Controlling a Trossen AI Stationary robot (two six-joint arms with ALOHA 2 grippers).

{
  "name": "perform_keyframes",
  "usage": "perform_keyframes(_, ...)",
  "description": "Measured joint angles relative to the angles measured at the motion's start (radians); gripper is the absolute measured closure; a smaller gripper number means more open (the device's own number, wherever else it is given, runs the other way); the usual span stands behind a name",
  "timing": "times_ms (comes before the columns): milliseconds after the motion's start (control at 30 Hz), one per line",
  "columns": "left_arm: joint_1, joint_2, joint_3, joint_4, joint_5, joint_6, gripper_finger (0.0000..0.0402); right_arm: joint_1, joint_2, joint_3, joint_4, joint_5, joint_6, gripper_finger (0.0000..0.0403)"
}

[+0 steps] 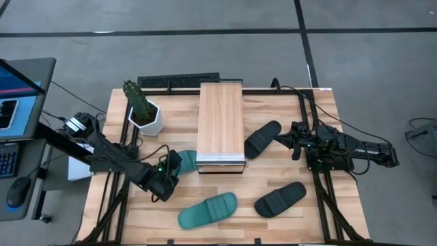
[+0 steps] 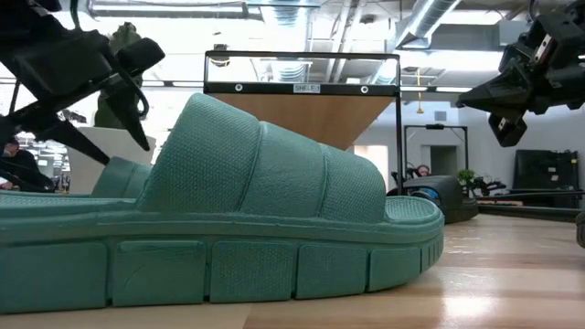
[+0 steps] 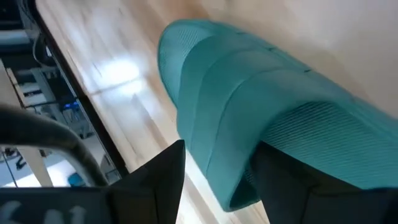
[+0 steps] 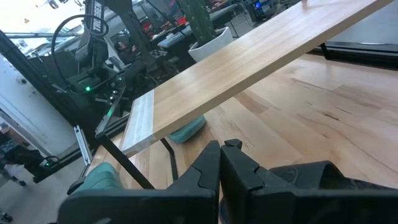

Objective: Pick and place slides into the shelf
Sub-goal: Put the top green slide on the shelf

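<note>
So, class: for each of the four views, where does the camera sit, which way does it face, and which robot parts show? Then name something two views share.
High: overhead, facing down on the shelf, both arms showing.
Low: at tabletop height, behind a teal slide, facing the shelf, arms above.
Left wrist: on the left arm, facing another teal slide between the left gripper fingers.
Right wrist: on the right arm, past the shut right gripper, facing the shelf.
Shared: high and left wrist both show that slide.

Grey floor (image 1: 205,17) around the slatted wooden table (image 1: 273,219), crossed by dark lines. Desk at far left with laptop (image 1: 17,96), keyboard (image 1: 8,160), mouse (image 1: 15,193). Potted cactus (image 1: 142,109) on table's left side. Overhead: silver ducts (image 2: 430,18), bright ceiling lights. Far wall white, dark doorway (image 2: 442,151).
</note>
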State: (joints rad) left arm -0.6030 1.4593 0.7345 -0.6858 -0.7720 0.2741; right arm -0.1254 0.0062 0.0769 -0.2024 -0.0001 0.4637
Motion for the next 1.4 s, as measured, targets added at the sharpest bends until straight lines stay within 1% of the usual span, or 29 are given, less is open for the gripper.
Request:
perform_keyframes(133, 0.033, 0.0, 0.0, 0.012, 0.005, -0.015, 0.023, 0.0, 0.0, 0.0, 0.0, 0.0, 0.0, 0.0401)
perform_keyframes(300, 0.078, 0.0, 0.0, 0.044, 0.029, -0.075, 0.023, 0.0, 0.0, 0.0, 0.0, 0.0, 0.0, 0.0401)
perform_keyframes(400, 0.093, 0.0, 0.0, 0.05, 0.061, -0.07, 0.0232, 0.0, 0.0, 0.0, 0.0, 0.0, 0.0, 0.0401)
perform_keyframes(467, 0.098, 0.0, 0.0, 0.05, 0.064, -0.059, 0.0242, 0.0, 0.0, 0.0, 0.0, 0.0, 0.0, 0.0401)
perform_keyframes(533, 0.104, 0.0, 0.0, 0.049, 0.07, -0.053, 0.027, 0.0, 0.0, 0.0, 0.0, 0.0, 0.0, 0.0401)
perform_keyframes(567, 0.107, 0.0, 0.0, 0.046, 0.075, -0.053, 0.0291, 0.0, 0.0, 0.0, 0.0, 0.0, 0.0, 0.0401)
perform_keyframes(667, 0.11, 0.0, 0.0, 0.026, 0.112, -0.054, 0.0374, 0.0, 0.0, 0.0, 0.0, 0.0, 0.0, 0.0401)
perform_keyframes(700, 0.111, 0.0, 0.0, 0.021, 0.121, -0.061, 0.0385, 0.0, 0.0, 0.0, 0.0, 0.0, 0.0, 0.0401)
perform_keyframes(767, 0.11, 0.0, 0.001, 0.003, 0.123, -0.077, 0.0392, 0.0, 0.0, 0.0, 0.0, 0.0, 0.0, 0.0401)
perform_keyframes(867, 0.088, -0.001, 0.001, -0.067, 0.128, -0.127, 0.0396, 0.0, 0.0, 0.0, 0.0, 0.0, 0.0, 0.0401)
perform_keyframes(1033, 0.022, -0.001, 0.025, -0.237, 0.136, -0.244, 0.0399, 0.0, 0.0, 0.0, 0.0, 0.0, 0.0, 0.0401)
perform_keyframes(1133, -0.027, -0.007, 0.061, -0.315, 0.135, -0.304, 0.0399, 0.0, 0.0, 0.0, 0.0, 0.0, 0.0, 0.0401)
perform_keyframes(1233, -0.064, -0.008, 0.111, -0.388, 0.109, -0.358, 0.04, 0.0, 0.0, 0.0, 0.0, 0.0, 0.0, 0.0401)
perform_keyframes(1400, -0.092, -0.008, 0.206, -0.525, 0.057, -0.468, 0.0401, 0.0, 0.0, 0.0, 0.0, 0.0, 0.0, 0.0401)
